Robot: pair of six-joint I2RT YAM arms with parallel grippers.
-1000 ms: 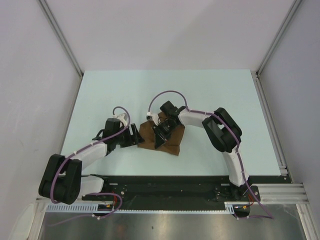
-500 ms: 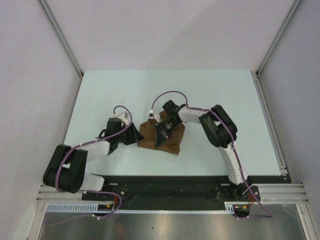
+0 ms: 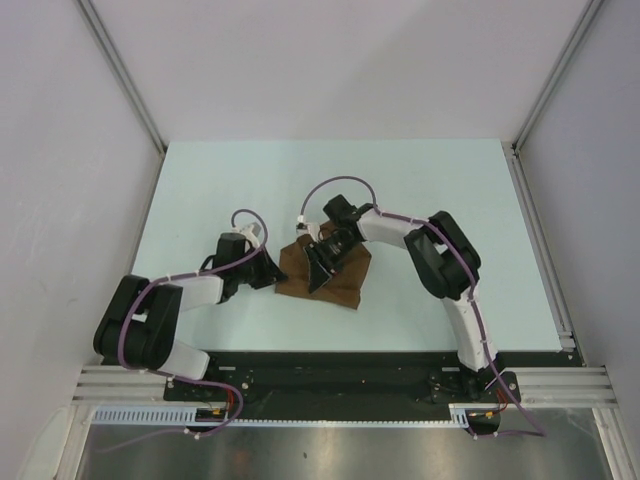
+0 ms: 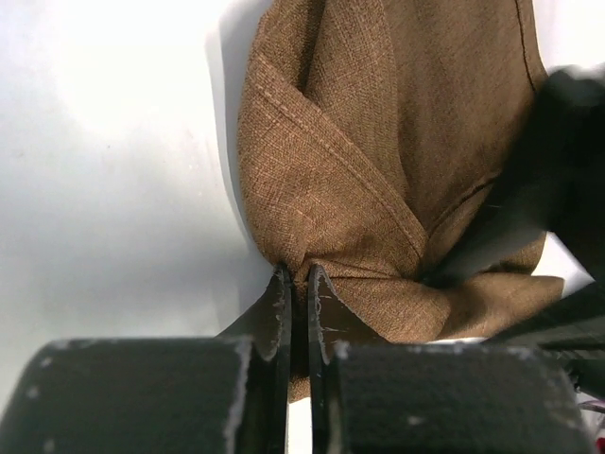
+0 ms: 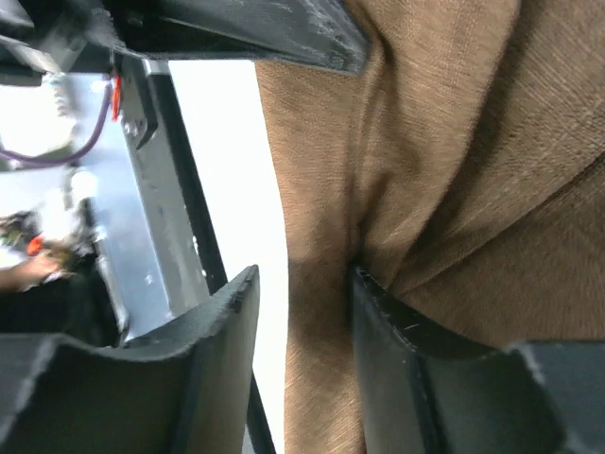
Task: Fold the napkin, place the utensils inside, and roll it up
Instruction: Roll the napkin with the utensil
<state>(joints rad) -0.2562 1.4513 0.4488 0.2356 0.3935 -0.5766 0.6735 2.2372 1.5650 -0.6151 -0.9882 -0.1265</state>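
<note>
Napkin (image 3: 345, 282) sits crumpled and folded over itself near the middle of the table (image 3: 200, 200), with both grippers on it. Overhead view: left arm lies low, stretched along the table, and the left gripper (image 3: 272, 272) meets the cloth's left edge. Right arm arches over and bends back, and the right gripper (image 3: 318, 268) points down onto the cloth's centre. That view hides both sets of fingers, so it shows no grip.

Left wrist view: left gripper (image 4: 295, 276) is almost closed, pinching the point where two diagonal folds of the napkin (image 4: 359, 170) meet at its near edge. Bare table (image 4: 113, 142) lies to the left, and the dark bulk of the right gripper (image 4: 567, 142) sits over the cloth at right.

Right wrist view: right gripper (image 5: 304, 274) stands moderately apart. One finger (image 5: 388, 331) is pushed into a deep crease of the napkin (image 5: 454, 142). The other (image 5: 227, 331) is just off the cloth's edge, over the table (image 5: 227, 170). A strip of cloth lies between them, not clamped. The left gripper (image 5: 246, 28) shows as a dark bar at the top
</note>
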